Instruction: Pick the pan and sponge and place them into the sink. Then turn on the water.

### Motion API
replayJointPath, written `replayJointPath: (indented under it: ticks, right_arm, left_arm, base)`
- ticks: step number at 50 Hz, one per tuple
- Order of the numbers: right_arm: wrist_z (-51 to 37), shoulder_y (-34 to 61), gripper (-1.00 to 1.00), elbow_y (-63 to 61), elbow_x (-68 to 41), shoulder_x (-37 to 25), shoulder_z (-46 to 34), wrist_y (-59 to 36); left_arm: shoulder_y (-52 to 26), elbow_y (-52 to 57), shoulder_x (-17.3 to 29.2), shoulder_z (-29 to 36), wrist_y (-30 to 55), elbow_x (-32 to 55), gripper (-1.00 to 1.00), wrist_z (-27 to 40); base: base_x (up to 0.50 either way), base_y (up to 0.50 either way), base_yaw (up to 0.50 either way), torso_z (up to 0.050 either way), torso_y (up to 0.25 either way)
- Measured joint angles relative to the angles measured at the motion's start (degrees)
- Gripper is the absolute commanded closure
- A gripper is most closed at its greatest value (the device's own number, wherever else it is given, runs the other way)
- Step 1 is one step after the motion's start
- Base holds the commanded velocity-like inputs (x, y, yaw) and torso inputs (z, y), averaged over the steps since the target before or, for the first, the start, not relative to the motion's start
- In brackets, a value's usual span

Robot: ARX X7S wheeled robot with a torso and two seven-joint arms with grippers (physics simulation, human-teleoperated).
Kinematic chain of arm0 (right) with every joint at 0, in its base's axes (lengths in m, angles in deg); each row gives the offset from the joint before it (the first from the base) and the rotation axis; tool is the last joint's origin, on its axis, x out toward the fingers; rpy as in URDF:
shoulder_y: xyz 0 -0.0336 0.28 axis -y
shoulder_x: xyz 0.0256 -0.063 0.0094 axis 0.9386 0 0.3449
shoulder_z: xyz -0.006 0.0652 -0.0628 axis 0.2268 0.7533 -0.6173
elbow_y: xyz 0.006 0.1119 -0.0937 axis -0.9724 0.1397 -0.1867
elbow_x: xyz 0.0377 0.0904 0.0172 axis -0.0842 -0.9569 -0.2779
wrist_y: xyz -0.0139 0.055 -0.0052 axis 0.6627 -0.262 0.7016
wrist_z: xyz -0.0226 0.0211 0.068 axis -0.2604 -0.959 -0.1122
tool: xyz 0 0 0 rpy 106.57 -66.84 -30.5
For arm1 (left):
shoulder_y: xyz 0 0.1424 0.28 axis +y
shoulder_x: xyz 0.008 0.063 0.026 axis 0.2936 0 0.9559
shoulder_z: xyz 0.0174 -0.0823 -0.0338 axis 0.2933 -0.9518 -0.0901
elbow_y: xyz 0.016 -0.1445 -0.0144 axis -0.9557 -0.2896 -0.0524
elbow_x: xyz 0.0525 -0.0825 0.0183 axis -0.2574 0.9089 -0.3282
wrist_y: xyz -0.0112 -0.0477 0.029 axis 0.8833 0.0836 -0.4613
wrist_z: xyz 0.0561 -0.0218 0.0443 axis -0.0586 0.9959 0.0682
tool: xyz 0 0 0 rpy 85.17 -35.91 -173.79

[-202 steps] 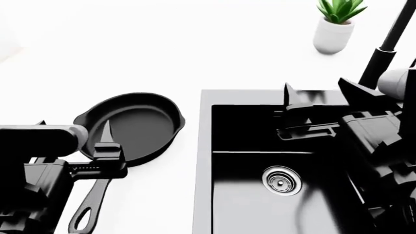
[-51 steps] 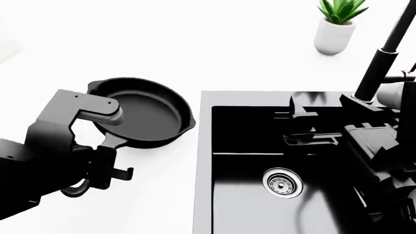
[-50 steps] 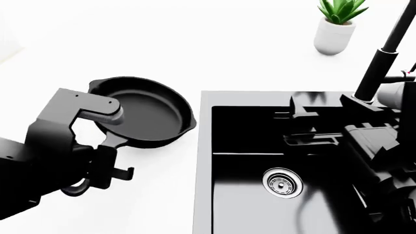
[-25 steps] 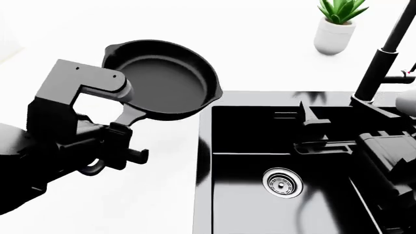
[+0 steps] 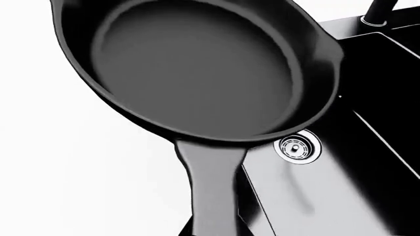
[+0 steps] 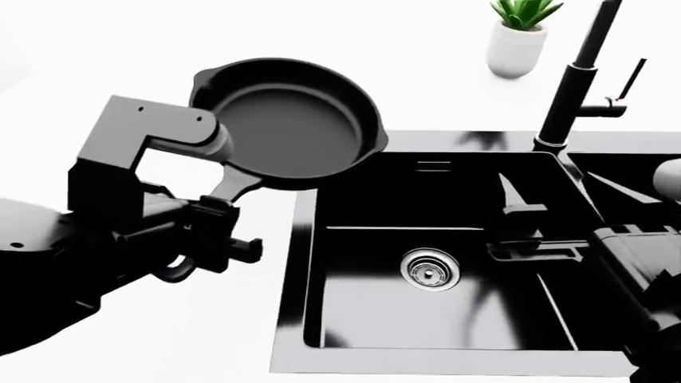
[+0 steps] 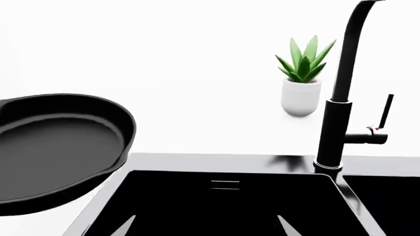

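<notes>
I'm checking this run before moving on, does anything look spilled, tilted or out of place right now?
Nothing looks spilled or broken. The pan is off the counter, held by its handle in the left gripper, part over the sink corner. The faucet shows no water. No sponge is in view.

No readable text, label, brand, number or sign is to be found in any of the three views. The pan (image 6: 289,120), the sink (image 6: 447,263) and the plant pot (image 7: 300,97) are all shown with plain, unmarked surfaces.
</notes>
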Motion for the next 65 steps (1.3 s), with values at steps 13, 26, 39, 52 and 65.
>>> replayJointPath:
  ticks: [13, 26, 39, 52, 65]
  right_arm:
    - [0.01, -0.79, -1.0, 0.09, 0.57, -0.04, -0.11, 0.31]
    - [-0.15, -1.12, -1.0, 0.17, 0.9, 0.21, -0.14, 0.2]
    - [-0.32, -1.17, -1.0, 0.15, 0.78, 0.28, 0.02, 0.06]
    - [-0.02, -2.02, -1.0, -0.04, 1.36, -0.43, 0.13, 0.86]
    - [0.41, -3.29, -1.0, -0.21, 2.48, -0.82, 0.0, 1.83]
  left_arm:
    - [0.53, -0.45, -1.09, 0.31, -0.17, -1.89, 1.0, -1.26]
    - [0.82, -0.68, -1.4, 0.29, -0.43, -2.8, 1.0, -2.36]
    - [2.23, -0.69, -1.84, 0.37, -1.1, -4.64, 1.0, -3.64]
    - [2.69, -1.0, -4.19, 1.26, -1.6, -5.61, 1.0, -4.51]
    - [4.11, -2.28, -7.37, 2.98, -0.89, -9.74, 1.0, -7.39]
  base:
    - [0.0, -0.28, 0.0, 0.0, 0.002]
    - [0.0, -0.27, 0.0, 0.001, 0.002]
    - [0.0, -0.22, 0.0, 0.001, 0.002]
    - [0.0, -0.1, 0.0, 0.0, 0.002]
    - [0.0, 0.0, 0.0, 0.001, 0.002]
